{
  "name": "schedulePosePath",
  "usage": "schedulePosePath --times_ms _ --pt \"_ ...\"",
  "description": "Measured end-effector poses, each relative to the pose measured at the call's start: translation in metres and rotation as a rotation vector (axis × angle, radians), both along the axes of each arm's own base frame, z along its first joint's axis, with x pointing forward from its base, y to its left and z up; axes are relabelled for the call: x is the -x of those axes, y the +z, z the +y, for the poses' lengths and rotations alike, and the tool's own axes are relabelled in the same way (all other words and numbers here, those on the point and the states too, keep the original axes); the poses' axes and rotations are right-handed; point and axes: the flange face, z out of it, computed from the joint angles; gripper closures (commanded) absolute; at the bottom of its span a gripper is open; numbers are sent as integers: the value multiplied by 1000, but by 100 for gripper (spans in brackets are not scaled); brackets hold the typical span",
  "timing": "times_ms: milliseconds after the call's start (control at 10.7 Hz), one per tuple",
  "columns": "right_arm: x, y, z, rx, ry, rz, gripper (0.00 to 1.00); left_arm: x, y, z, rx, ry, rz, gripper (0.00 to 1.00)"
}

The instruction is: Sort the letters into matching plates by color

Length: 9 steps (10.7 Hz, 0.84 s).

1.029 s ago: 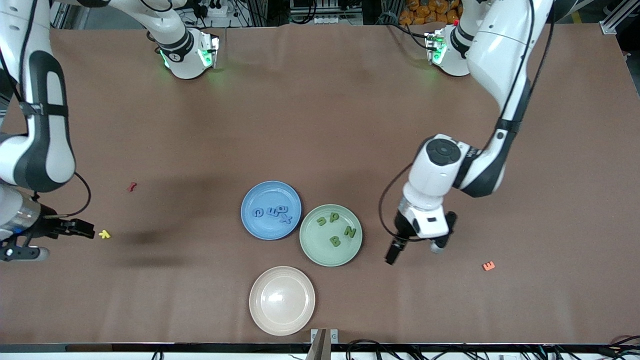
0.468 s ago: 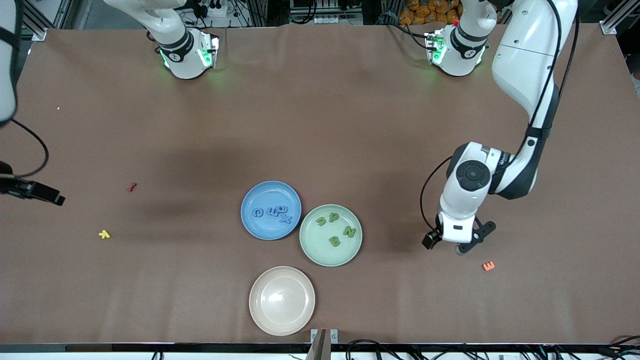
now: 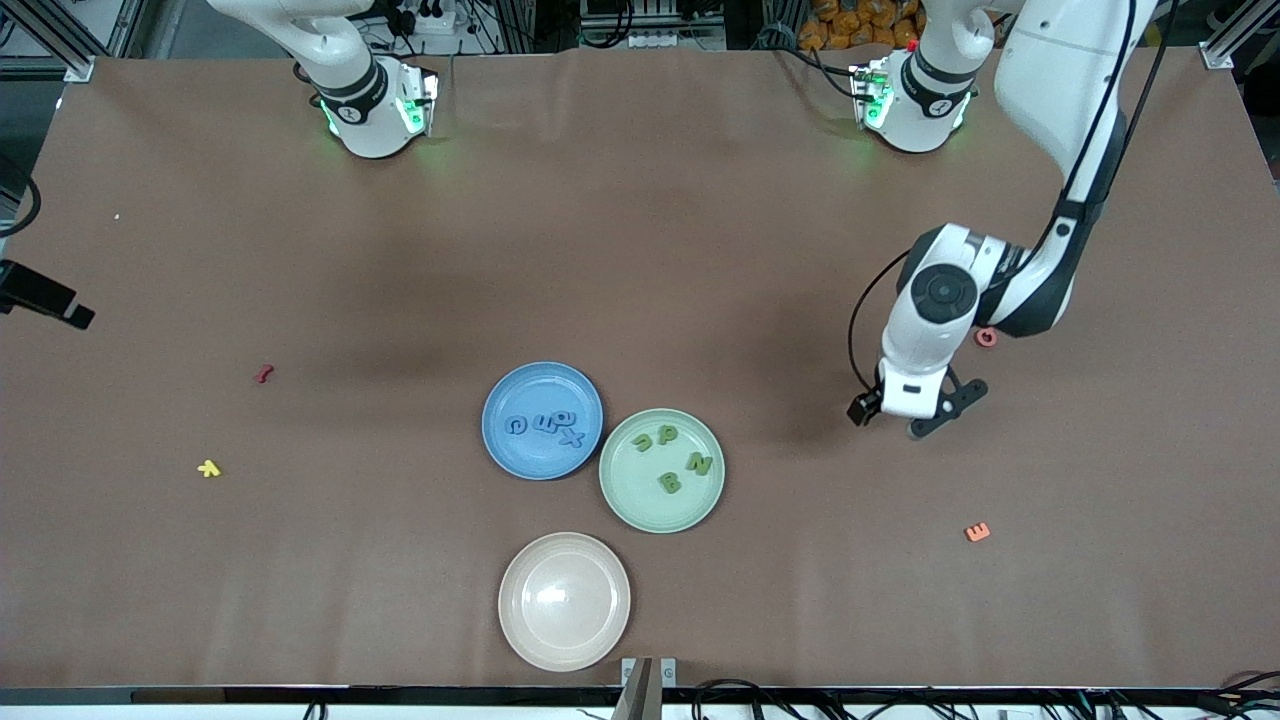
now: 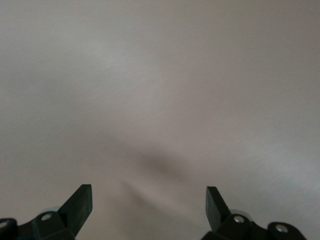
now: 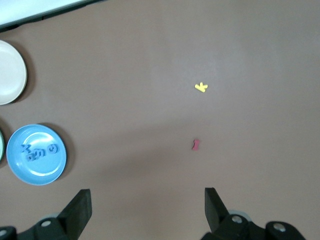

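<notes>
The blue plate [image 3: 500,395] holds several blue letters [image 3: 545,425]. The mint green plate [image 3: 625,500] touches it and holds several green letters [image 3: 672,462]. My left gripper [image 3: 905,413] is open and empty over bare table, toward the left arm's end from the green plate. Its wrist view shows only its open gripper [image 4: 149,202] and bare table. My right gripper [image 3: 60,305] is at the right arm's end of the table, open [image 5: 147,205] and empty. Its wrist view shows the blue plate [image 5: 52,172] with the blue letters [image 5: 37,151].
A beige-pink plate [image 3: 564,640] sits nearest the front camera and shows in the right wrist view [image 5: 10,72]. Loose small pieces: red [image 3: 263,374], yellow [image 3: 208,468], orange [image 3: 977,532], and a pink ring [image 3: 986,338] by the left arm.
My left gripper has moved away from the green plate toward the left arm's end. My right gripper has drawn back from the yellow piece to the table's edge.
</notes>
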Motion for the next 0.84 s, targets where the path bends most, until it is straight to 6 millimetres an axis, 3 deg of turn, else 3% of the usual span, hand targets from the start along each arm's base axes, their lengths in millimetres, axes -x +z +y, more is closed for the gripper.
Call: schedulePosePath --times_ms 187,374,842 --pt "9 22 17 -6 -18 16 0 30 21 20 -6 16 -2 0" --pt "12 37 22 -5 -23 5 0 46 44 26 -6 14 -26 0" --pt "7 20 21 18 -24 29 0 49 91 27 -47 -249 -46 0"
